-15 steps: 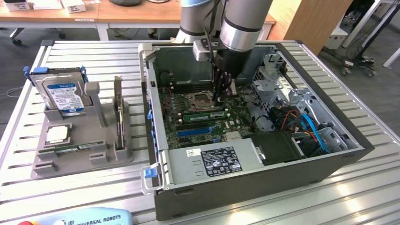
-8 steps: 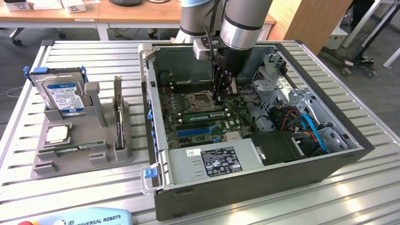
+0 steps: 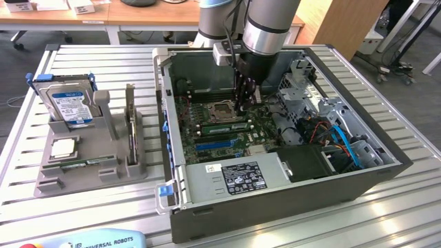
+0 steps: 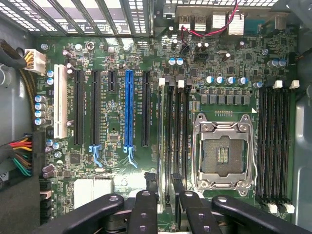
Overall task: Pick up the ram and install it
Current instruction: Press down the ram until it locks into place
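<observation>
The ram (image 3: 220, 125) is a thin green stick lying along a memory slot beside the empty processor socket, inside the open computer case. In the wrist view the ram (image 4: 160, 141) shows edge-on in that slot. My gripper (image 3: 242, 109) reaches down into the case and hangs just above one end of the stick. Seen from the wrist, my gripper (image 4: 164, 195) straddles that end. Its black fingers (image 4: 145, 209) stand apart on either side, with a gap wider than the stick.
The case wall (image 3: 276, 206) surrounds the motherboard. The socket (image 4: 223, 153) and a blue expansion slot (image 4: 128, 109) flank the slot. Cables (image 3: 344, 144) fill the case at the exterior view's right. A grey holder (image 3: 124, 170) carries a hard drive (image 3: 70, 106) and a processor chip (image 3: 63, 148).
</observation>
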`<state>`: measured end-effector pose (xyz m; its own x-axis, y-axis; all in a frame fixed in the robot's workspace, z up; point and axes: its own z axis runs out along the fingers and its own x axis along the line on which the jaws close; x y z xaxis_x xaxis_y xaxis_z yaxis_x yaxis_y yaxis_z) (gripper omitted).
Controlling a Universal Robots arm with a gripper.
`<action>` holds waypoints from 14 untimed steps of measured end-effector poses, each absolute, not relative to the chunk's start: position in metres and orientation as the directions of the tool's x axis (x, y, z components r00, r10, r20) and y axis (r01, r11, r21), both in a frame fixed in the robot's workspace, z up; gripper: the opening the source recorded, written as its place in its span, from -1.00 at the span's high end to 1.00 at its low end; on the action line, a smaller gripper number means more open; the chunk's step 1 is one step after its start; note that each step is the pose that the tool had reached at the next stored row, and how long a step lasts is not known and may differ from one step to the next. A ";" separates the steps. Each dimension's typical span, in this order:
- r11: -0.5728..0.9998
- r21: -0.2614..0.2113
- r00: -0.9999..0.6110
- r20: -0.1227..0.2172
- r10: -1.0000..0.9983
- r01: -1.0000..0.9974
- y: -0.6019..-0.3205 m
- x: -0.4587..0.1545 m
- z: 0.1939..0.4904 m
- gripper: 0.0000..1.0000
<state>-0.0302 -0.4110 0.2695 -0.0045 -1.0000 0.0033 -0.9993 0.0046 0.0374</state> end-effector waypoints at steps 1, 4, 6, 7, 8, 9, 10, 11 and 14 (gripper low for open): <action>0.005 0.037 -0.005 0.003 -1.000 -0.999 -0.411 -0.030 0.270 0.50; 0.005 0.037 -0.004 0.003 -1.000 -0.999 -0.411 -0.030 0.270 0.65; 0.005 0.037 -0.004 0.003 -1.000 -0.999 -0.411 -0.030 0.270 0.78; 0.005 0.037 -0.004 0.003 -1.000 -0.999 -0.411 -0.030 0.270 0.80; 0.005 0.037 -0.004 0.003 -1.000 -0.999 -0.411 -0.030 0.270 0.80; 0.005 0.037 -0.004 0.003 -1.000 -0.999 -0.411 -0.030 0.270 0.80; 0.005 0.037 -0.004 0.003 -1.000 -0.999 -0.411 -0.030 0.270 0.80; 0.005 0.037 -0.004 0.003 -1.000 -0.999 -0.411 -0.030 0.270 0.80; 0.005 0.037 -0.004 0.003 -1.000 -0.999 -0.411 -0.030 0.270 0.80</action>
<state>-0.0302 -0.4110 0.2695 -0.0045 -1.0000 0.0033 -0.9993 0.0046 0.0375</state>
